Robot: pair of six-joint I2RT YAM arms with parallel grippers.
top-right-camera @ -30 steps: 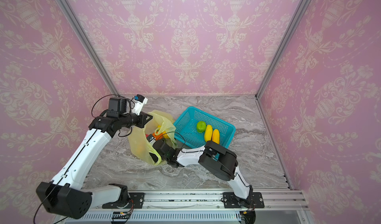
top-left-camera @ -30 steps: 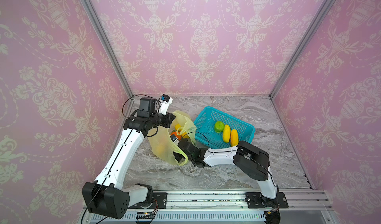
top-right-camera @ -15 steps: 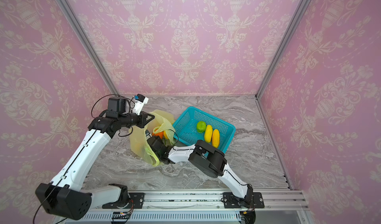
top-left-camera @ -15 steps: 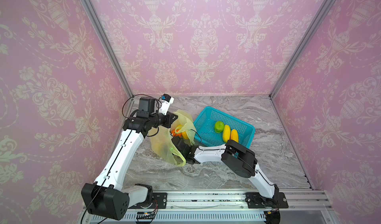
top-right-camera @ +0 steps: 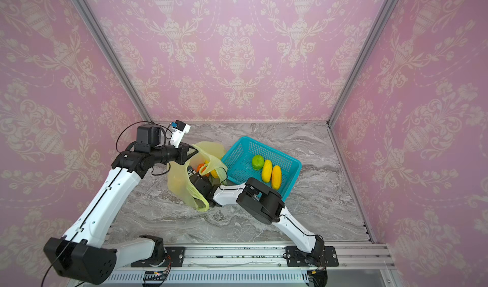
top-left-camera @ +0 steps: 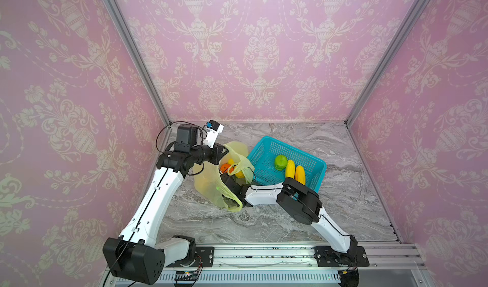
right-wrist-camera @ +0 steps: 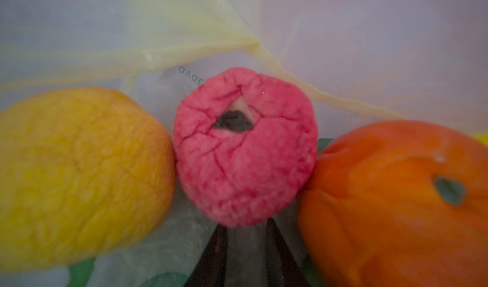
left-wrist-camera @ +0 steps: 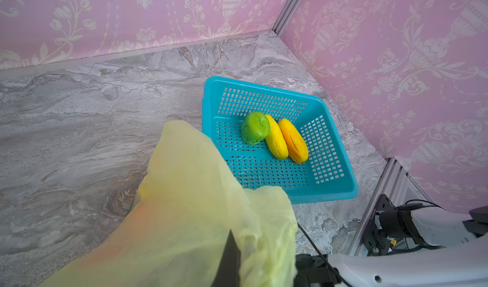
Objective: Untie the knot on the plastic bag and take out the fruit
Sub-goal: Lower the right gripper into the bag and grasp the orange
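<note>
pink damask walls (top-left-camera: 264, 48) on three sides, grey marble tabletop (top-left-camera: 343, 206). turquoise basket (left-wrist-camera: 317, 194) holds a green fruit (left-wrist-camera: 254, 127) and two mangoes (left-wrist-camera: 276, 140), all touching. plastic bag (top-left-camera: 206, 182) stands just beside the basket, mouth open, its edge pinched in the closed left gripper (top-left-camera: 224, 150). the right wrist view alone shows the pink-red ball (right-wrist-camera: 245, 151), inside the bag between a yellow fruit (right-wrist-camera: 79, 172) and an orange (right-wrist-camera: 396, 201). right gripper (right-wrist-camera: 245, 230) jaws are slightly apart at the ball; can't tell if they grip it.
</note>
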